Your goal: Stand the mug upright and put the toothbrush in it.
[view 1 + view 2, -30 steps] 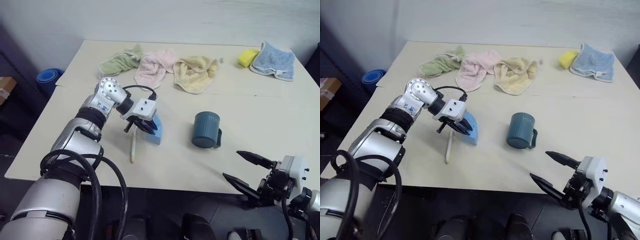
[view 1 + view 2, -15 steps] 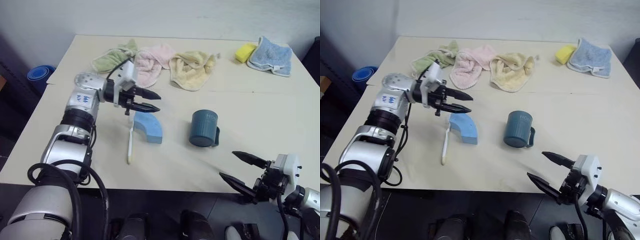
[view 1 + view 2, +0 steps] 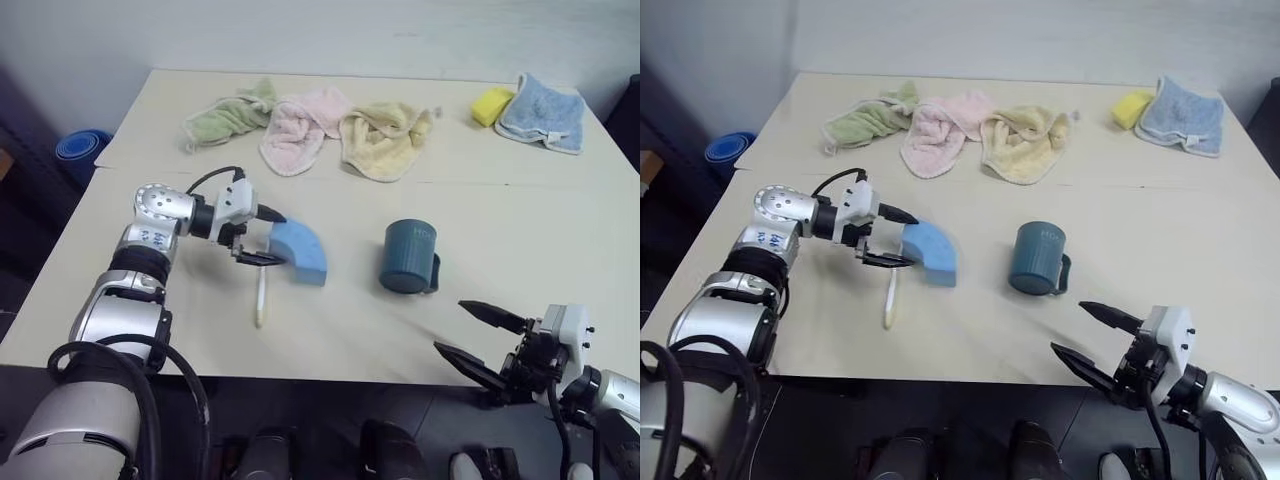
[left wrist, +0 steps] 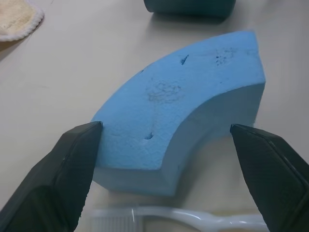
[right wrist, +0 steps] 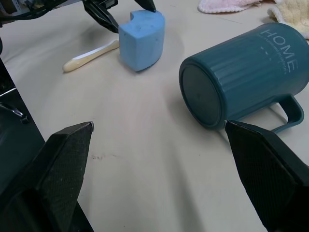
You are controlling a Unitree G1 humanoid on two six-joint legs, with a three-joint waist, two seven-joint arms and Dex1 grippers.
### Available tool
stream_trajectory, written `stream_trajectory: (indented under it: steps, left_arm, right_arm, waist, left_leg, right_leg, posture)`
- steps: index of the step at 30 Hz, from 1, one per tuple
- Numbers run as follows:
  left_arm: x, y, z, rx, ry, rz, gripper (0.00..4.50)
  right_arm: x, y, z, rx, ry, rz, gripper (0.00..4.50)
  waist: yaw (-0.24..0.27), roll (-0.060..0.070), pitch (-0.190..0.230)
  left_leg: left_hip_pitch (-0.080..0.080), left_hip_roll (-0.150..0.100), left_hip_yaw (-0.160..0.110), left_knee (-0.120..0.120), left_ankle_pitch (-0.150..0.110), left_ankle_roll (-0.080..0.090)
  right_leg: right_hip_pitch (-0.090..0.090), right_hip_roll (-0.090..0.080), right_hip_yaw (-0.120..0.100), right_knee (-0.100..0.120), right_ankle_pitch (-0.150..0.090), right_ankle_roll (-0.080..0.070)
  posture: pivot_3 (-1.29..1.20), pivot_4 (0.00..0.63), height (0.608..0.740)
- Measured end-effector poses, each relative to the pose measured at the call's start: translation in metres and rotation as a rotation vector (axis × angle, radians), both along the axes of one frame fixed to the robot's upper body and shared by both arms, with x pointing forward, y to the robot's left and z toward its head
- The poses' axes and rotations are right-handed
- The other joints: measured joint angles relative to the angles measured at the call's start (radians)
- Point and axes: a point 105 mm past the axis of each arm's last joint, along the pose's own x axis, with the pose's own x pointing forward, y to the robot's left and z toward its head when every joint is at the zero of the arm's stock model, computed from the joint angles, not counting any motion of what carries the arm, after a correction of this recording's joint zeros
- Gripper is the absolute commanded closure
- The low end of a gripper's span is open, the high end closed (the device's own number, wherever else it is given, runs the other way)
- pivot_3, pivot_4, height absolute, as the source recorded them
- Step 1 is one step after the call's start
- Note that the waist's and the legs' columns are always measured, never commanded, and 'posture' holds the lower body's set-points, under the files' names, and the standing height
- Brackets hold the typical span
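My left gripper [image 3: 262, 236] stands spread wide around the near end of the blue sponge [image 3: 298, 250], pinching nothing; I judge the sponge is in the way, since the toothbrush [image 3: 260, 298] lies flat on the table [image 3: 560, 230] just beside it, brush end tucked under those fingers. The mug [image 5: 244, 72] lies on its side mid-table, base toward me and handle against the tabletop, with "HOME" printed on its ribbed wall. My right gripper [image 3: 480, 335] hovers open at the near edge, empty, presumably waiting to right it.
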Motion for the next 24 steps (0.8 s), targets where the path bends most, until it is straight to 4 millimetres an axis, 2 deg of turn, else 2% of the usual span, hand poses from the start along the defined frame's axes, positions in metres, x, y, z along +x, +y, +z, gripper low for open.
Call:
stream_trajectory:
  steps: [4, 10, 13, 15, 16, 18, 20, 24]
  left_arm:
    - [0.008, -0.018, -0.002, -0.033, -0.007, 0.040, 0.04]
    - [0.011, -0.018, -0.005, 0.010, -0.003, 0.059, 0.04]
    - [0.014, -0.017, -0.009, 0.053, -0.019, 0.077, 0.55]
    - [0.012, -0.019, -0.021, 0.109, 0.001, 0.071, 1.09]
    - [0.009, -0.023, -0.034, 0.131, 0.035, 0.058, 1.31]
    - [0.008, -0.025, -0.035, 0.136, 0.023, 0.046, 1.88]
    - [0.009, -0.026, -0.035, 0.134, 0.011, 0.049, 2.05]
    - [0.010, -0.035, -0.036, 0.054, 0.017, 0.068, 2.11]
  right_arm:
    - [-0.002, -0.001, -0.003, 0.000, 0.014, -0.006, 0.00]
    - [-0.007, -0.003, -0.010, 0.009, 0.046, -0.032, 0.00]
    - [-0.010, -0.001, -0.010, 0.018, 0.044, -0.040, 0.00]
    - [-0.010, 0.000, -0.009, 0.023, 0.039, -0.047, 0.00]
    - [-0.010, 0.000, -0.009, 0.027, 0.037, -0.053, 0.00]
    - [-0.009, 0.000, -0.008, 0.029, 0.033, -0.059, 0.00]
    - [-0.008, -0.001, -0.008, 0.034, 0.031, -0.067, 0.00]
    - [-0.008, -0.001, -0.008, 0.040, 0.024, -0.073, 0.00]
  waist:
    - [0.002, 0.000, 0.000]
    - [0.000, 0.000, 0.000]
    - [0.002, 0.000, -0.001]
    - [0.001, 0.000, -0.001]
    - [0.001, 0.000, -0.001]
    - [0.001, 0.000, -0.001]
    - [0.002, 0.000, -0.001]
    - [0.006, 0.000, -0.001]
  left_leg:
    - [0.000, 0.000, 0.000, 0.000, 0.000, 0.000]
    - [0.001, 0.000, 0.001, 0.000, 0.000, 0.000]
    - [0.003, 0.000, 0.001, 0.000, 0.000, 0.000]
    - [0.003, 0.000, 0.002, 0.000, 0.000, 0.000]
    - [0.002, 0.000, 0.002, 0.000, 0.000, 0.000]
    - [0.003, 0.000, 0.001, 0.000, 0.000, 0.000]
    - [0.003, 0.000, 0.001, 0.000, 0.000, 0.000]
    - [0.002, 0.000, 0.001, 0.001, 0.000, 0.000]
  right_leg:
    - [0.000, 0.000, 0.000, 0.000, 0.000, 0.000]
    - [0.001, 0.000, 0.000, 0.000, 0.000, 0.000]
    - [0.002, 0.000, 0.001, 0.000, 0.000, 0.000]
    - [0.002, 0.000, 0.001, 0.000, 0.000, 0.000]
    - [0.001, 0.000, 0.001, 0.000, 0.000, 0.000]
    - [0.002, 0.000, 0.001, 0.000, 0.000, 0.000]
    - [0.002, 0.000, 0.001, 0.000, 0.000, 0.000]
    - [0.001, 0.000, 0.001, 0.000, 0.000, 0.000]
  posture:
    - [0.00, 0.150, 0.740]
    - [0.00, 0.150, 0.740]
    - [0.00, 0.150, 0.740]
    - [0.00, 0.150, 0.740]
    - [0.00, 0.150, 0.740]
    - [0.00, 0.150, 0.740]
    - [0.00, 0.150, 0.740]
    - [0.00, 0.150, 0.740]
